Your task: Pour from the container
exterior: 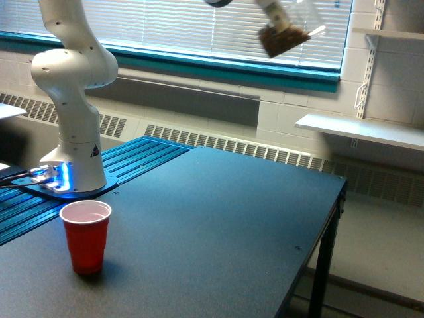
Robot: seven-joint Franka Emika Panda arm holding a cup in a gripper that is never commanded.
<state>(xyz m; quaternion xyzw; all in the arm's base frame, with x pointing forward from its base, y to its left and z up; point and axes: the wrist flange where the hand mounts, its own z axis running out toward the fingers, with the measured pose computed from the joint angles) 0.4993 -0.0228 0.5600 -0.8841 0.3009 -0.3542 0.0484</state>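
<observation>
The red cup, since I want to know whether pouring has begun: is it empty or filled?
Empty as far as visible: the red cup stands upright on the table, its pale inside showing no brown pieces.

The container (289, 28) up near the blinds is clear and see-through, with a bright glint along its edge; the brown bits inside look rough and dull. The robot arm (69, 99) has a smooth white shell – glossy, catching the window light. On the near left the red cup (85, 236) is opaque plastic, slightly shiny outside, pale inside. The table (218, 225) is dark and matt – a fine, even surface. Ribbed blue metal (142, 154) lies at its far left.
</observation>
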